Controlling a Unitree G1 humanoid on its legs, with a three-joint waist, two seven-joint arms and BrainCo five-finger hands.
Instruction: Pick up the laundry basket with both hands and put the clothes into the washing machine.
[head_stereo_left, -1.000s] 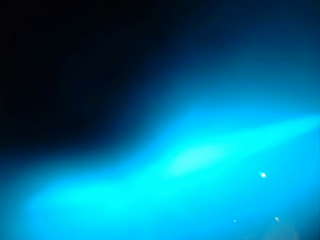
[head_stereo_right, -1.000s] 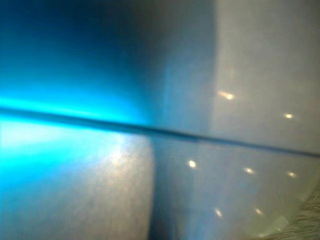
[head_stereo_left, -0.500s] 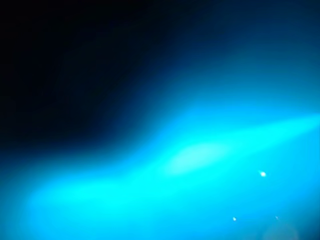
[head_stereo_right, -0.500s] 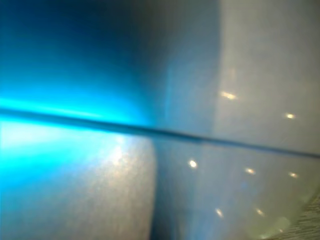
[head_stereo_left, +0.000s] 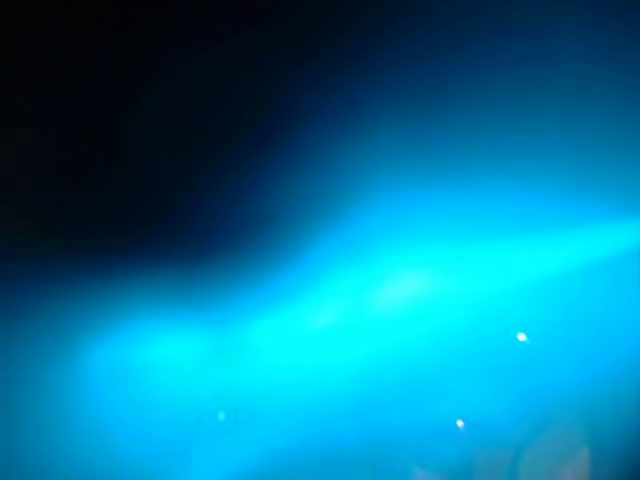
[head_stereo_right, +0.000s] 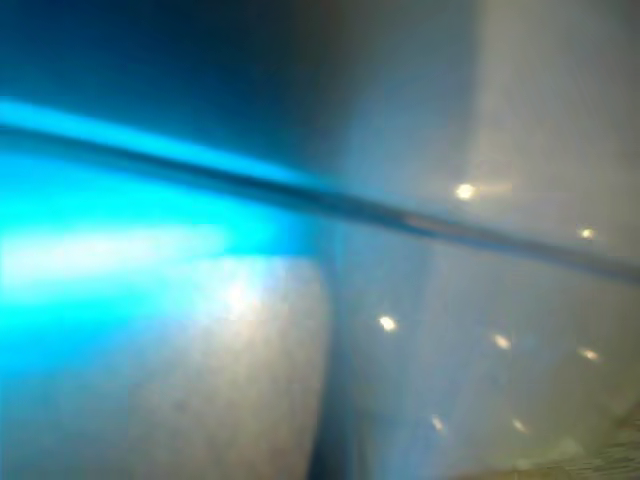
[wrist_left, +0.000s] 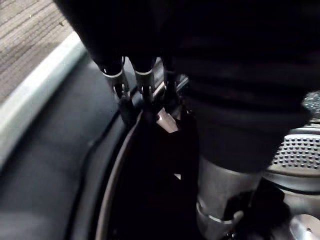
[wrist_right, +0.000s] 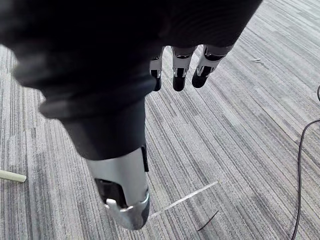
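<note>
Close beside left hand (wrist_left: 220, 181), perforated drum (wrist_left: 299, 150)

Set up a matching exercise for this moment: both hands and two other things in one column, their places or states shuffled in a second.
Column one:
1. left hand
2. right hand
3. tape line
4. perforated metal part

Column two:
A. lies white on the carpet
B. hangs above the carpet, holding nothing
C. silvery, close beside the left hand
D. at a dark curved rim

Pairs: 1-D, 2-B, 3-A, 4-C.
</note>
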